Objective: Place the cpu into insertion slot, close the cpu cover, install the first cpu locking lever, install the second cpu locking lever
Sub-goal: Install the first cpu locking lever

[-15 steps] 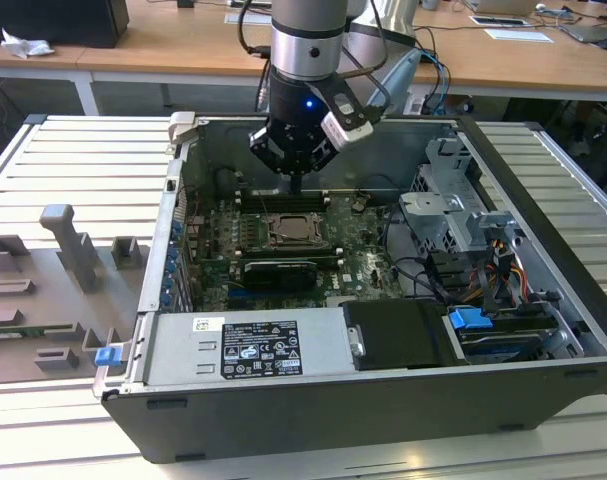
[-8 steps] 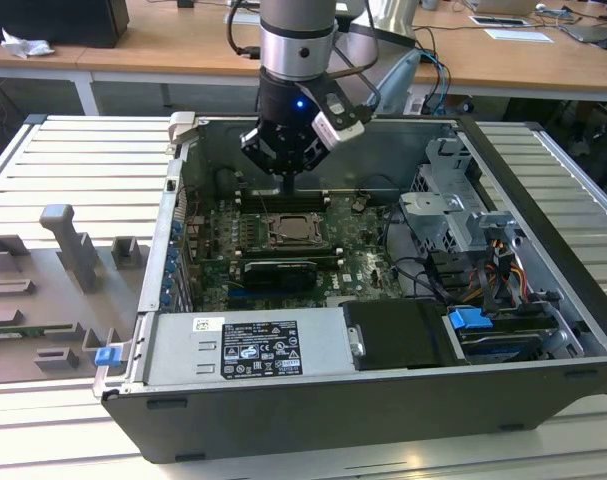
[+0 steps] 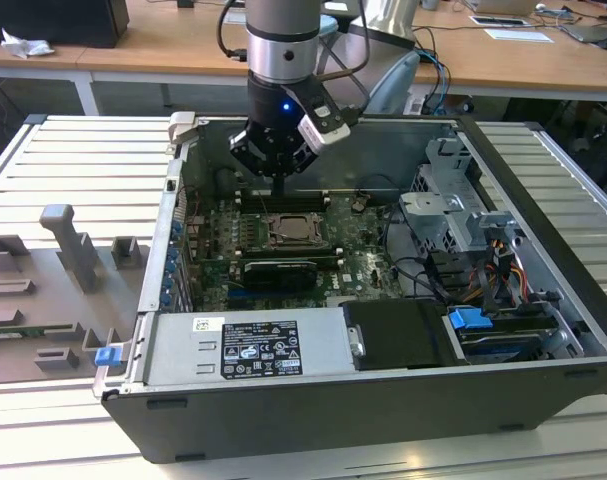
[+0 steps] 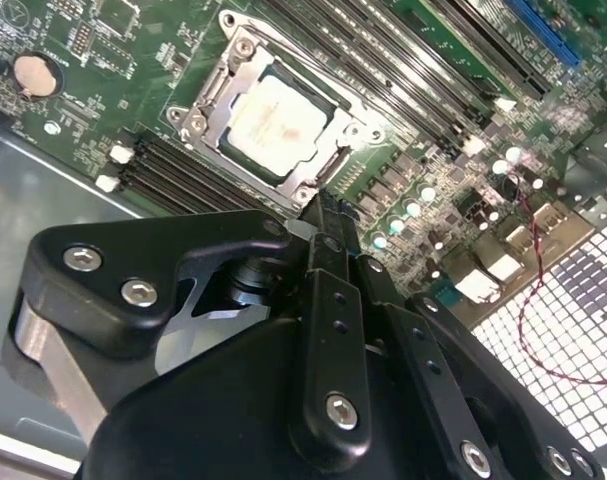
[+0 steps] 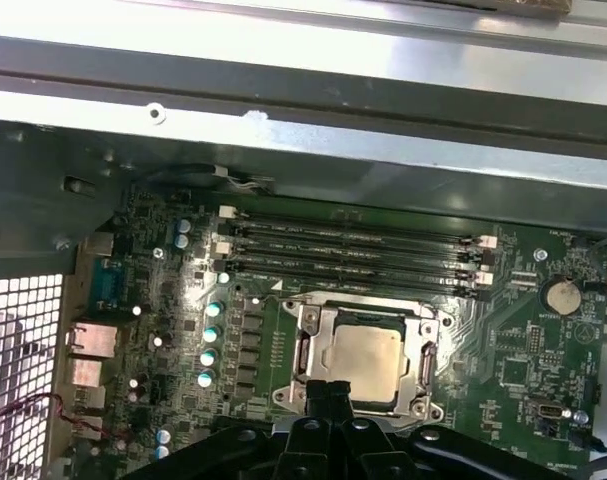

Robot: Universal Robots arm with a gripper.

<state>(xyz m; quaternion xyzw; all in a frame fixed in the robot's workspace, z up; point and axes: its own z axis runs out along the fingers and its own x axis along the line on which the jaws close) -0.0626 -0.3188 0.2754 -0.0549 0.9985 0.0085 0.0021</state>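
The cpu [image 4: 273, 120] lies flat in its socket on the motherboard, its pale metal top showing in both wrist views [image 5: 363, 360] and in the exterior view [image 3: 296, 230]. The cpu cover [image 4: 211, 92] lies down around it as a silvery frame [image 5: 305, 350], with the chip showing through its window. My gripper [image 3: 281, 190] hangs just above the socket's far edge inside the open computer case. Its black fingers [image 4: 323, 215] are pressed together with nothing between them, and their tips [image 5: 321, 392] hang above the socket's rim.
Memory slots [image 5: 353, 245] run along the socket's far side, close to the case's metal wall [image 5: 303, 120]. A power supply [image 3: 248, 345] fills the case front, and a drive cage with cables [image 3: 463, 230] stands at the exterior view's right. Grey fixtures [image 3: 68, 250] sit outside at its left.
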